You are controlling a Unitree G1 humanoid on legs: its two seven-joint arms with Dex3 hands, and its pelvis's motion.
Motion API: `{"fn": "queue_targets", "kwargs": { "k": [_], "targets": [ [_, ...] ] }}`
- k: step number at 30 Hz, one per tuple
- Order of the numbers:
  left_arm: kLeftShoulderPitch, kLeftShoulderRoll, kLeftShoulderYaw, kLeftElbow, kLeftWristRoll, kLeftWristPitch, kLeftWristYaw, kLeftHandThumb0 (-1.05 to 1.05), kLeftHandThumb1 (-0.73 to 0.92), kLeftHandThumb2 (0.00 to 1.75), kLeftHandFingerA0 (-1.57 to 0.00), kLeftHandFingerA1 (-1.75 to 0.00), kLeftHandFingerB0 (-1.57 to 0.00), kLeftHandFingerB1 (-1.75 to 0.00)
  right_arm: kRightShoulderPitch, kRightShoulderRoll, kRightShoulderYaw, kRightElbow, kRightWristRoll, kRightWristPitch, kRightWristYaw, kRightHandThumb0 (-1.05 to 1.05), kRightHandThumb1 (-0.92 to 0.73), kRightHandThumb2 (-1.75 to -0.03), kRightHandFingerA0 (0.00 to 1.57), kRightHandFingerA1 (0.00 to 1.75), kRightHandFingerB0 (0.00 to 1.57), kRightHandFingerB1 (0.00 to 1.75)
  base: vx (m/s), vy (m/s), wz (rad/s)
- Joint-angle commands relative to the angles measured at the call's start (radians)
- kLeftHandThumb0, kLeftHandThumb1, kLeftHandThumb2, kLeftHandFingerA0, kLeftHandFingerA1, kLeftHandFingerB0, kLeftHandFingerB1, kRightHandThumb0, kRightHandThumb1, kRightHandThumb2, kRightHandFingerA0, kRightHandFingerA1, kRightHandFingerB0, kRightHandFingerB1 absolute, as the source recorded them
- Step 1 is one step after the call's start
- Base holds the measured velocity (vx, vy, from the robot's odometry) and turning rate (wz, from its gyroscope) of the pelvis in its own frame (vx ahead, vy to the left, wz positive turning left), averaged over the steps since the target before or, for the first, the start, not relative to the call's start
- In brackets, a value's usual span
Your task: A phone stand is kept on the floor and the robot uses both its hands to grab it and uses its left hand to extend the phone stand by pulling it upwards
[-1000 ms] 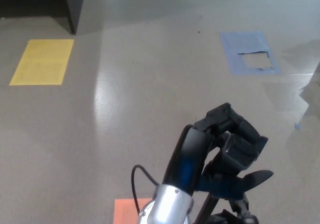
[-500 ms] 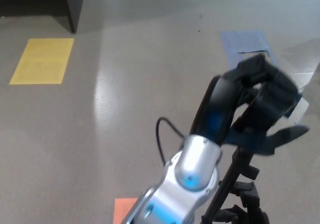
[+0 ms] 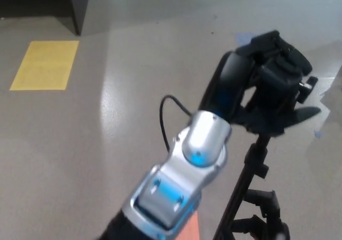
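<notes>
1. At the right of the head view, my left hand [image 3: 272,85] is clamped on the top of the phone stand [image 3: 251,176].
2. Since a second ago, the hand has risen, drawing the pole up; the extension is under way.
3. The stand's base sits on the floor [image 3: 107,117].
4. The right hand is partly in view at the bottom edge.

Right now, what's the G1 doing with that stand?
The robot's left hand is closed around the top of the black telescopic phone stand, which rises from the grey floor. A silver and blue forearm reaches in from the lower left, and the stand's pole runs down to the right hand's black fingers near the bottom edge. The right hand is only partly in view. A yellow floor patch lies far to the left, untouched.
</notes>
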Motion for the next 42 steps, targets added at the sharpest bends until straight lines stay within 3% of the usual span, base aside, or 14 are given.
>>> {"fn": "queue_targets", "kwargs": {
  "k": [1, 4, 5, 10, 11, 12, 15, 17, 19, 24, 28, 30, 31, 42],
  "targets": [
    [-1.120, 0.028, 0.425, 0.268, -0.118, -0.235, 0.147, -0.43, 0.47, 0.94, -1.32, -1.45, -1.09, -1.34, 0.099, 0.004, 0.045, 0.121, -0.096, -0.206, -0.083, -0.61, -0.46, -1.03, 1.52, 1.43, 1.51, 1.39, 0.00, 0.000, 0.00],
    [-1.190, 0.077, 0.449, 0.332, -0.132, -0.238, 0.156, -0.42, 0.43, 0.93, -1.30, -1.41, -1.04, -1.29, 0.108, 0.006, 0.038, 0.118, -0.078, -0.204, -0.069, -0.61, -0.47, -1.04, 1.52, 1.42, 1.51, 1.39, 0.00, 0.000, 0.00],
    [-1.235, 0.106, 0.466, 0.377, -0.142, -0.249, 0.161, -0.34, 0.58, 0.71, -1.00, -1.74, -0.73, -1.65, 0.113, 0.007, 0.032, 0.119, -0.066, -0.208, -0.058, -0.61, -0.46, -1.03, 1.52, 1.42, 1.51, 1.40, 0.00, 0.000, 0.00],
    [-1.338, 0.173, 0.488, 0.501, -0.150, -0.308, 0.164, -0.34, 0.64, 0.70, -1.03, -1.75, -0.74, -1.75, 0.119, 0.002, 0.029, 0.128, -0.064, -0.209, -0.062, -0.61, -0.46, -1.03, 1.53, 1.43, 1.51, 1.40, 0.00, 0.000, 0.00],
    [-1.367, 0.191, 0.482, 0.537, -0.124, -0.306, 0.192, -0.42, 0.44, 0.94, -1.29, -1.40, -1.03, -1.27, 0.118, -0.003, 0.033, 0.124, -0.079, -0.195, -0.078, -0.65, -0.47, -1.04, 1.56, 1.46, 1.55, 1.43, 0.00, 0.000, 0.00],
    [-1.397, 0.206, 0.484, 0.569, -0.120, -0.305, 0.196, -0.42, 0.68, 0.69, -0.95, -1.59, -0.77, -1.50, 0.118, -0.004, 0.033, 0.123, -0.079, -0.192, -0.080, -0.63, -0.45, -1.02, 1.55, 1.45, 1.54, 1.42, 0.00, 0.000, 0.00],
    [-1.455, 0.257, 0.476, 0.598, -0.124, -0.207, 0.117, -0.55, 0.71, 0.71, -0.76, -1.53, -0.50, -1.30, 0.120, 0.005, 0.021, 0.123, -0.041, -0.191, -0.042, -0.61, -0.41, -1.01, 1.55, 1.43, 1.54, 1.41, 0.00, 0.000, 0.00],
    [-1.488, 0.313, 0.436, 0.610, -0.095, -0.095, 0.018, -0.57, 0.89, 0.66, -0.33, -0.96, -0.26, -0.63, 0.119, 0.007, 0.020, 0.126, -0.038, -0.194, -0.040, -0.60, -0.42, -1.01, 1.53, 1.42, 1.52, 1.39, 0.00, 0.000, 0.00],
    [-1.532, 0.337, 0.429, 0.655, -0.100, -0.029, -0.022, -0.52, 0.87, 0.66, -0.37, -0.69, -0.36, -0.50, 0.117, 0.008, 0.022, 0.130, -0.039, -0.200, -0.041, -0.58, -0.43, -1.01, 1.51, 1.41, 1.50, 1.38, 0.00, 0.000, 0.00],
    [-1.608, 0.286, 0.565, 0.741, -0.252, -0.036, 0.106, -0.56, 0.92, 0.70, -0.15, -1.08, -0.15, -0.73, 0.118, 0.011, 0.026, 0.130, -0.041, -0.199, -0.046, -0.59, -0.42, -1.01, 1.52, 1.41, 1.51, 1.39, 0.00, 0.000, 0.00],
    [-1.638, 0.304, 0.600, 0.746, -0.295, 0.078, 0.086, -0.47, 0.92, 0.65, -0.47, -1.54, -0.15, -0.85, 0.113, 0.012, 0.023, 0.141, -0.036, -0.201, -0.043, -0.60, -0.40, -1.00, 1.54, 1.42, 1.53, 1.40, 0.00, 0.000, 0.00],
    [-1.618, 0.273, 0.683, 0.691, -0.399, 0.098, 0.151, -0.50, 0.66, 1.04, -0.73, -1.15, -0.22, -0.68, 0.118, 0.012, 0.023, 0.136, -0.037, -0.191, -0.044, -0.60, -0.40, -1.00, 1.54, 1.43, 1.53, 1.40, 0.00, 0.000, 0.00],
    [-1.586, 0.281, 0.692, 0.648, -0.431, 0.103, 0.100, -0.40, 0.92, 0.87, -0.45, -1.49, 0.00, -0.82, 0.118, 0.011, 0.025, 0.137, -0.042, -0.193, -0.049, -0.60, -0.42, -1.01, 1.54, 1.43, 1.52, 1.40, 0.00, 0.000, 0.00],
    [-1.485, 0.359, 0.636, 0.542, -0.377, 0.066, -0.137, -0.42, 0.92, 0.85, -0.39, -1.37, -0.01, -0.80, 0.099, 0.005, 0.029, 0.141, -0.066, -0.192, -0.076, -0.61, -0.42, -1.01, 1.54, 1.43, 1.52, 1.40, 0.00, 0.000, 0.00]
  ]
}}
